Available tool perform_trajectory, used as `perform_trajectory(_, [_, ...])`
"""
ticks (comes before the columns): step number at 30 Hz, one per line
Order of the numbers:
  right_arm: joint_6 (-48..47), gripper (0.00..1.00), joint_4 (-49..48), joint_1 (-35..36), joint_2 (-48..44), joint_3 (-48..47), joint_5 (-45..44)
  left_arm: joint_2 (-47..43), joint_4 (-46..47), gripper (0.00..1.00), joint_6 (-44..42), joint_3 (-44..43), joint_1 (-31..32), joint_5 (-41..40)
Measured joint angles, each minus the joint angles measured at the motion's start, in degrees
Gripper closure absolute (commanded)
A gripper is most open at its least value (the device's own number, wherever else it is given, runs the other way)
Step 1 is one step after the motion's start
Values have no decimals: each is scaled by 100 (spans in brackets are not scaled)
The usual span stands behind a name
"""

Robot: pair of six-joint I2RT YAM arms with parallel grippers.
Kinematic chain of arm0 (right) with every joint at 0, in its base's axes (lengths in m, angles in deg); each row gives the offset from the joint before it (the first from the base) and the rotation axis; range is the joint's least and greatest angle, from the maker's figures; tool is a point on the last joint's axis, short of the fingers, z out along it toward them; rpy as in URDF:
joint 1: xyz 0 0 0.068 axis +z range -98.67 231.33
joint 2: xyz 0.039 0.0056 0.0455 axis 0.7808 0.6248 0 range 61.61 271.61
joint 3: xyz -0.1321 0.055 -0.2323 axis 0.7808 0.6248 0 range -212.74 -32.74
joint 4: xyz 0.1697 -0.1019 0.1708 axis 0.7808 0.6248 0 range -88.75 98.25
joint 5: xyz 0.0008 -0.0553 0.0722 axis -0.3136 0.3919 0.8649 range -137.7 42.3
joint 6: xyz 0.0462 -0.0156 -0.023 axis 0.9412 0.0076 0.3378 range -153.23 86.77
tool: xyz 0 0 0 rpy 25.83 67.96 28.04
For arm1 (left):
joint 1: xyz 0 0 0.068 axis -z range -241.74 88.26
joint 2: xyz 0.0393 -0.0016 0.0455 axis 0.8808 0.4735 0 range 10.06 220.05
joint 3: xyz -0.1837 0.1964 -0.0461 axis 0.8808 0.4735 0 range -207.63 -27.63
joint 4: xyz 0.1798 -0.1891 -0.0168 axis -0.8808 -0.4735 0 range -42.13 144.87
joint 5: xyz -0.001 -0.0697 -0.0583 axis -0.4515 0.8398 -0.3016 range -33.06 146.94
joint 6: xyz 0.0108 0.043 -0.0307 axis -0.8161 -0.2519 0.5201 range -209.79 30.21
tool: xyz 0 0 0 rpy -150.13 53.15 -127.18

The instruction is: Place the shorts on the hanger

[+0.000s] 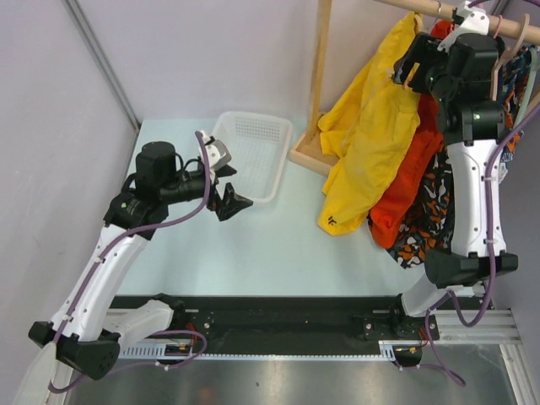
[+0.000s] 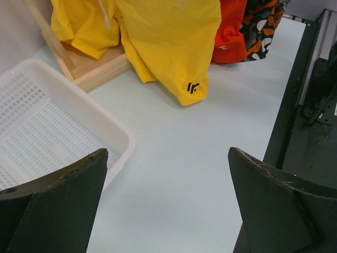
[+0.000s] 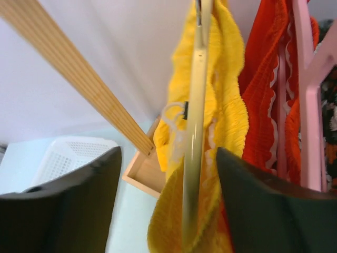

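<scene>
Okay, right gripper (image 3: pixel 167 158): jaws apart, the hanger (image 3: pixel 196 132) stands in the gap. The left finger is clear of it and the right finger is just beside it; contact can't be told. Not clamped on anything.

The hanger is thin, glossy and cream. In the wrist view it is seen edge-on, with its long axis running top to bottom of the frame in a slight curve.

The shorts (image 1: pixel 371 143) are draped on it. The gathered, ribbed waistband bunches against the hanger's right side and below it. A loop of white drawstring (image 3: pixel 171 113) sits just left of the hanger.

From the top camera the shorts hang under the wooden rail (image 1: pixel 498 25) at top right. Their long axis goes down and left, waist up, leg ends low. They are bright yellow and crumpled. The lowest leg corner carries a small dark mark (image 2: pixel 192 88) and rests on or just over the table (image 1: pixel 278 245); can't tell which. Another fold lies on the rack's wooden base (image 1: pixel 308 156), beside the upright post (image 1: pixel 321 67).

Just right of the shorts, touching them, is the orange garment (image 1: pixel 413 177), and past it the dark patterned clothes (image 1: pixel 430 228). A pink hanger (image 3: pixel 310 105) carries the orange one.

Left gripper (image 2: pixel 167 158): jaws spread wide, nothing between them. It hovers over bare table, with a white mesh basket (image 1: pixel 253 152) just beside its left finger, well apart from the shorts.
</scene>
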Motion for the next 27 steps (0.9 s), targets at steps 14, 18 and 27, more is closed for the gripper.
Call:
perform_trajectory(14, [-675, 0, -787, 245, -2238, 1432, 306, 396, 81, 0, 1093, -20, -1064, 243])
perform_trajectory(18, [-1021, 0, -839, 463, -2870, 2337, 925, 769, -125, 0, 1331, -295, -1517, 299])
perform_trajectory(27, [-1598, 0, -396, 1008, -3744, 4669, 2118, 1040, -1003, 0, 1217, -476, -2011, -472])
